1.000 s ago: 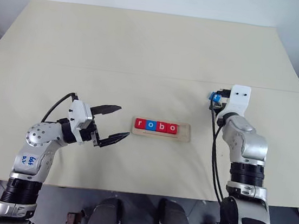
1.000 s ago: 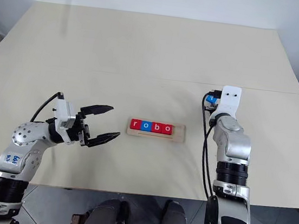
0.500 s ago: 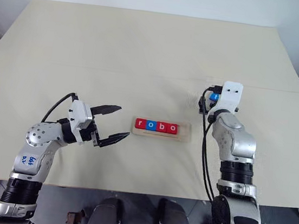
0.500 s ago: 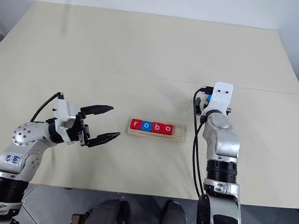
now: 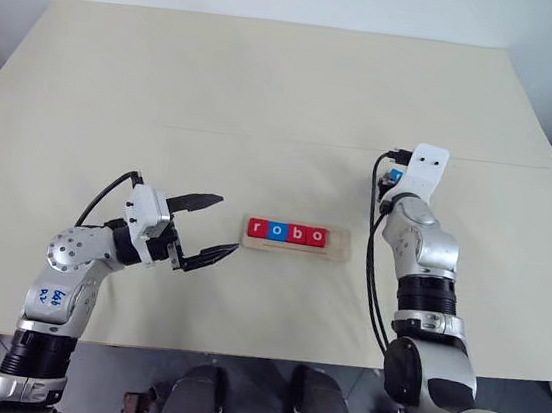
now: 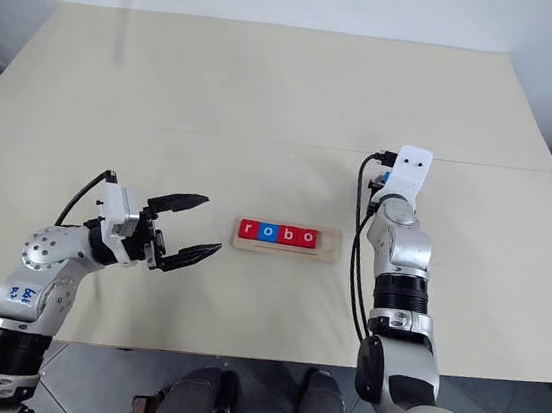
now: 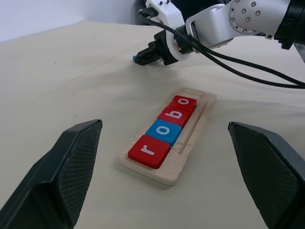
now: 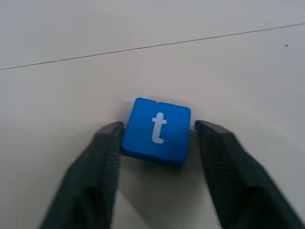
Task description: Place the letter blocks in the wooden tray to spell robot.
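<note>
At the lower left of the head views, the left gripper (image 5: pixel 209 227) hovers well above the beige table (image 5: pixel 271 85) with its two black fingers spread wide apart and nothing between them, pointing toward the middle of the frame. Just to the right of it, near the centre of the frame, lies the wooden tray (image 5: pixel 298 240), flat on the table. Four letter blocks (image 5: pixel 288 232) sit in it side by side, touching one another: red r, blue o, red b, red o, filling the tray from its left end and leaving one bare space at its right end. Farther right and a little higher in the frame, well apart from the tray, the right gripper (image 8: pixel 157 131) reaches forward low over the table. Its fingers are closed against the two opposite sides of the blue t block (image 8: pixel 157 130), whose white letter faces up.
</note>
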Motion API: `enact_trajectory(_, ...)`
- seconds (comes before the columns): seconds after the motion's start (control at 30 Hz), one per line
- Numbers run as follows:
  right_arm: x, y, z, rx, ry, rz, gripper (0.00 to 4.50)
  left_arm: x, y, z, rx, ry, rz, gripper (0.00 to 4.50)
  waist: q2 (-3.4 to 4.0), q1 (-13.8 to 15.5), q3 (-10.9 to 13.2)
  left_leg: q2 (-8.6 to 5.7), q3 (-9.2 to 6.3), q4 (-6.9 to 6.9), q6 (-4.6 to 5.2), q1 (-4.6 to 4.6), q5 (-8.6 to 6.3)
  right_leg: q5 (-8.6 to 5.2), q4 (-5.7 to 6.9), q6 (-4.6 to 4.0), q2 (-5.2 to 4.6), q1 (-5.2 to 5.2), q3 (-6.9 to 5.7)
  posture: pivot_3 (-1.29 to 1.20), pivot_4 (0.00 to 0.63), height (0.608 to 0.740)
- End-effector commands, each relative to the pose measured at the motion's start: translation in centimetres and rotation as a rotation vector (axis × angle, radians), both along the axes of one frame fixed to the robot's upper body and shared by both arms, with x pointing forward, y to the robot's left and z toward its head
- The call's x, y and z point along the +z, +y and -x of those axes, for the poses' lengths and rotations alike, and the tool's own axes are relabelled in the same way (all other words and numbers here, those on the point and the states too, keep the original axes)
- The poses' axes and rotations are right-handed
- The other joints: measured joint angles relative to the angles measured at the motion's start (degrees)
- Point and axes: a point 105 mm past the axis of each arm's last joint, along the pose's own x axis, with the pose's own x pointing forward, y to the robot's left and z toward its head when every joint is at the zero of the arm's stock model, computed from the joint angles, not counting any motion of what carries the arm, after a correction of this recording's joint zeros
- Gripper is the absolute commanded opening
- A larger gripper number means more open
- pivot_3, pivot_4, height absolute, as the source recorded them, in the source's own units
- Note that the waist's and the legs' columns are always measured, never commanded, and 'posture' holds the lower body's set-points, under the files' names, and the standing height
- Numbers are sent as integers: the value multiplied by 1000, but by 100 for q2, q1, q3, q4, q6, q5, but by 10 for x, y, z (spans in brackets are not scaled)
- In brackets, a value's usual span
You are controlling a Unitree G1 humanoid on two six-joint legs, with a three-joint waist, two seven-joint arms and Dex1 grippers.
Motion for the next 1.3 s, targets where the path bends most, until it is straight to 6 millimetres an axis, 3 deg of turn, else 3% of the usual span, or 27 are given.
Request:
enact_trajectory(0.03,20,-7,4,0,-57,2,1818,9,1,4,1,-40,-7,4500,1,2,0,0,0,0,0,0,0,0,0,0,0,0,0,0,150,740)
enact_trajectory(0.17,28,-13,21,105,-57,56,1818,8,1,5,-16,-30,-6,4500,1,48,1,0,-1,0,0,-2,0,0,-3,0,0,0,0,0,150,740)
enact_trajectory(0.3,27,-19,53,187,-12,114,1818,8,-1,3,-46,-20,-13,4500,1,71,1,0,-4,-2,1,-8,-1,0,-11,0,-1,0,-3,0,150,740)
enact_trajectory(0.53,4,-8,112,287,107,110,1818,10,-7,-2,-105,-6,-22,4500,1,64,1,1,-4,-5,1,-6,-1,0,-10,-1,1,-1,-4,0,150,740)
enact_trajectory(0.73,-13,6,134,283,163,40,1818,11,-10,-3,-129,-3,-28,4500,1,67,1,0,-5,-9,2,-5,-1,0,-14,-1,1,-2,-3,0,150,740)
enact_trajectory(0.8,-18,11,139,287,178,15,1818,11,-9,-3,-132,-3,-31,4500,1,69,1,0,-5,-11,2,-5,-1,0,-14,-1,1,-3,-3,0,150,740)
enact_trajectory(0.9,-21,14,141,304,192,1,2477,11,-9,-3,-131,-2,-34,4500,1,68,1,-1,-5,-10,2,-6,-2,0,-16,-1,1,-2,-2,0,150,740)
enact_trajectory(1.0,-16,12,136,334,179,30,3382,10,-6,-2,-126,-1,-38,4500,0,69,0,-1,-6,-11,2,-5,-2,0,-16,-1,1,-2,-3,0,150,740)
enact_trajectory(1.1,-6,14,128,505,178,58,4429,10,-5,-1,-119,-1,-39,4500,0,69,1,-3,-7,-6,5,-5,-3,0,-17,0,0,-2,1,0,150,740)
enact_trajectory(1.3,5,-8,113,840,154,237,4429,11,-4,4,-129,13,-31,4500,-3,69,2,-5,-2,-21,7,-4,-4,0,-29,0,1,-1,-5,0,150,740)
